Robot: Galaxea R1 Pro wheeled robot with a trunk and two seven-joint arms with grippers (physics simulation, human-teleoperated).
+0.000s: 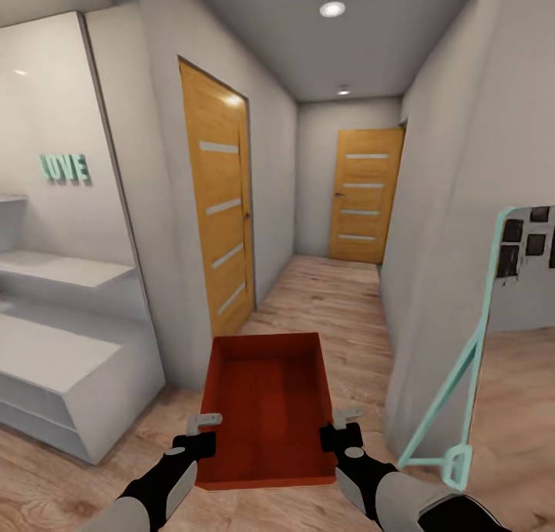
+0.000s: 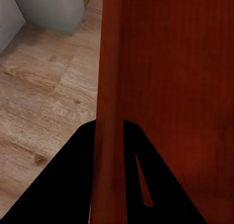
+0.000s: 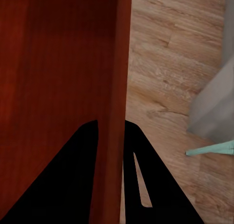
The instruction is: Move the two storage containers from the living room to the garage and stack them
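One orange-red storage container (image 1: 267,409) sits low in the centre of the head view, carried above the light wood plank floor (image 1: 324,301) at the mouth of a hallway. The left gripper (image 1: 202,433) pinches the bin's left wall, and in the left wrist view that wall (image 2: 109,112) runs straight between the two dark fingers (image 2: 73,185). The right gripper (image 1: 341,428) clamps the opposite wall the same way, jaws pressed on either side of the rim (image 3: 117,112). A tan door (image 1: 219,200) stands at the left, another door (image 1: 364,196) at the corridor's far end. White shelving (image 1: 62,347) fills the left, and a teal-framed mirror (image 1: 462,378) leans at the lower right.
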